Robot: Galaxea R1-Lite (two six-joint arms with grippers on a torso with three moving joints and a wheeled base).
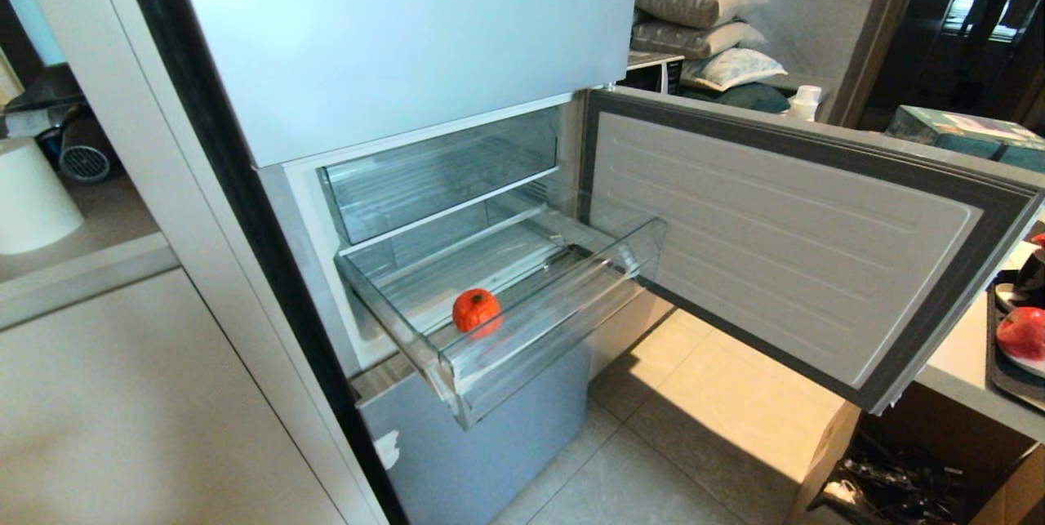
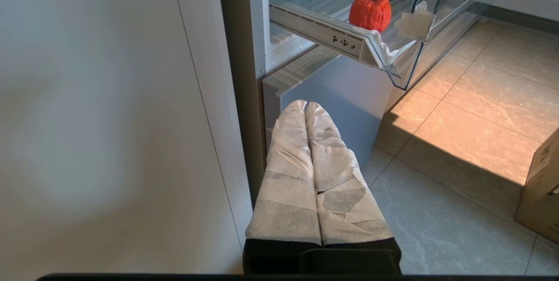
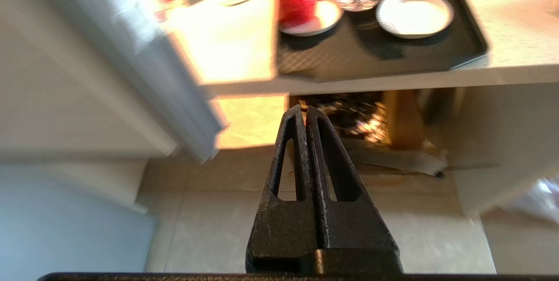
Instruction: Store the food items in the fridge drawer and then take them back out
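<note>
A small glossy red fruit lies near the front left corner of the pulled-out transparent fridge drawer. The left wrist view shows the same fruit resting behind the drawer's whitish chipped corner. My left gripper, its fingers wrapped in white tape, is shut and empty. It hangs low beside the fridge's lower front, below and short of the drawer. My right gripper is black, shut and empty, held over the floor and facing a counter. Neither gripper shows in the head view.
The fridge door stands wide open to the right of the drawer. A counter at far right carries a black tray with white plates and a red round thing. A cardboard box stands on the tiled floor.
</note>
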